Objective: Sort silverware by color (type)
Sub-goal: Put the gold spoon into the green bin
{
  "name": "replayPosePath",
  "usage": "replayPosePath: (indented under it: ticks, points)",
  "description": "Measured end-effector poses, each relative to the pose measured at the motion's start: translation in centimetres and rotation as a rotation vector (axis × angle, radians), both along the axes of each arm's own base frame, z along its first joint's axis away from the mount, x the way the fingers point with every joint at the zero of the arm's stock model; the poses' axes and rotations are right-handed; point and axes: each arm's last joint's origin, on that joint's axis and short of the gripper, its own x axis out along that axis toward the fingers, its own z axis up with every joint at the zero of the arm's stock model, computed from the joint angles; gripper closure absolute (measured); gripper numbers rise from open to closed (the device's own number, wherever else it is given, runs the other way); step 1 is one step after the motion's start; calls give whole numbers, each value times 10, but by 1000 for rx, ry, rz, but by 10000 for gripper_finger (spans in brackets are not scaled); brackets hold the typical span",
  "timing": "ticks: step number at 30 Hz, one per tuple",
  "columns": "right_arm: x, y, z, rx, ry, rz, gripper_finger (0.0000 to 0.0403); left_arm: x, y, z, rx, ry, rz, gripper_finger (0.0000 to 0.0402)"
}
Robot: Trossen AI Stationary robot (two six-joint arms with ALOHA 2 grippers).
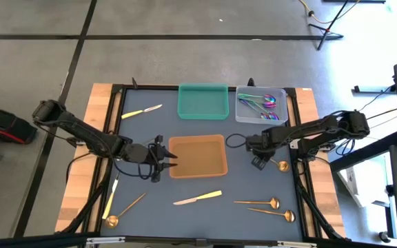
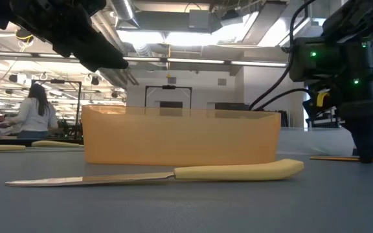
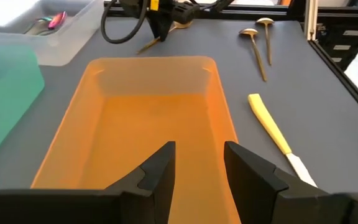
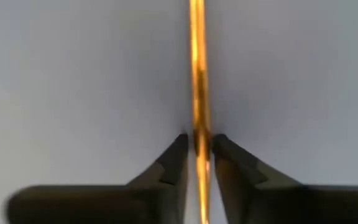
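The orange tray (image 1: 197,156) stands mid-table, the left gripper (image 1: 163,160) waiting open at its left edge. Right of it, the right gripper (image 4: 199,155) is closing on a gold spoon (image 1: 278,164) handle (lengthwise between the fingers), on the mat.

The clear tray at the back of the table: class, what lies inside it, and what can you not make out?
The clear tray holds iridescent purple-teal silverware, several pieces piled together. Spoon bowls show; their overlap hides the exact count and any pieces lying underneath.
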Motion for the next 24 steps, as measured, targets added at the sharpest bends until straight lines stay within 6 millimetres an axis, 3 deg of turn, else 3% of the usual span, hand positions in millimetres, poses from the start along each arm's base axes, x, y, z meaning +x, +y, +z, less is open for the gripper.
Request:
replayPosePath:
  ticks: [5, 10, 14, 24]
  points:
    - [1, 1, 0, 32, -6, 28, 395, 0, 0, 0, -3, -1, -1, 270]
    - [0, 1, 3, 29, -28, 46, 382, 0, 0, 0, 3, -3, 12, 270]
    - [3, 1, 12, 24, -65, 58, 396, 0, 0, 0, 7, -3, 12, 270]
    - [22, 1, 36, 9, -222, 131, 400, 0, 0, 0, 9, -4, 12, 270]
